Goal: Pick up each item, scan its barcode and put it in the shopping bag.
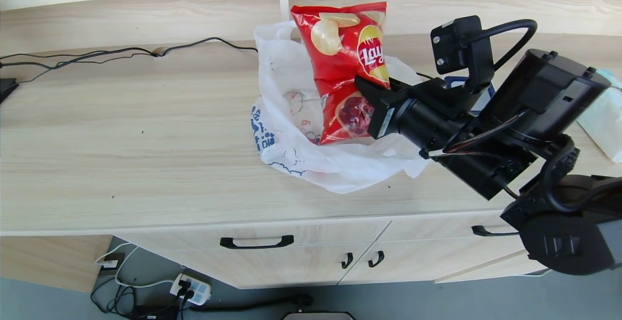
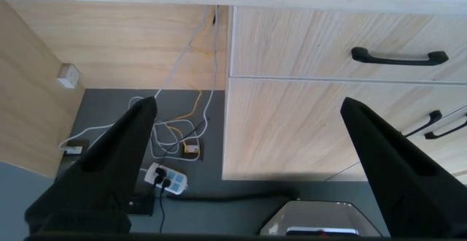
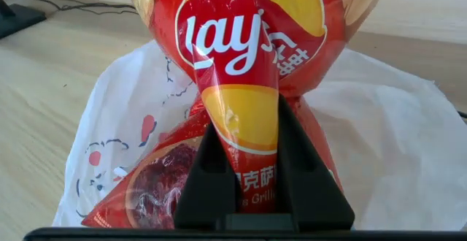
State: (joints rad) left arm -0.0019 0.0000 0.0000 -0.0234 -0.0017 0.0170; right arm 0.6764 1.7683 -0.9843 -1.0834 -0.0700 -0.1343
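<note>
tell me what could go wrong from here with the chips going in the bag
1. The shopping bag lies slumped and limp on the counter, so the chip bag may land on a folded wall and slide out.
2. The right claw pinches only a narrow crease of the puffy chip bag, so it could slip or swing when lowered.

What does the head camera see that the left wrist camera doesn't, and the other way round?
Head view adds: the red chip bag, pinched in the right tool, over the white shopping bag on the wooden counter. Left wrist view adds: the left tool, open and holding nothing, low in front of the cabinet. Both share: the black drawer handle and the power strip on the floor.
</note>
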